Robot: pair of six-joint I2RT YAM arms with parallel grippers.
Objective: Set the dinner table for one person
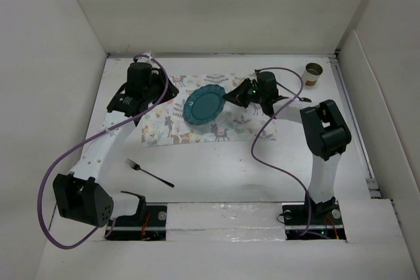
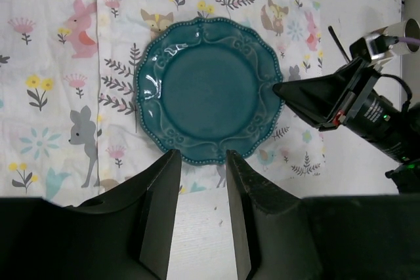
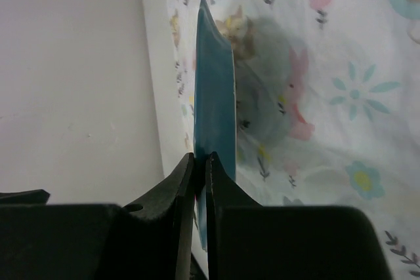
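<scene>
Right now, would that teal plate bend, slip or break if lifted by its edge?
Probably stiff: the teal plate shows no sag though the right gripper pinches only its rim. Its glossy glaze looks slippery. It seems ceramic, so breakable.

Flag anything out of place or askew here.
The fork lies diagonally on the bare dinner table, apart from the mat, and the cup stands in the far right corner. The right gripper pinches the rim of the plate. Nothing looks spilled or broken.
</scene>
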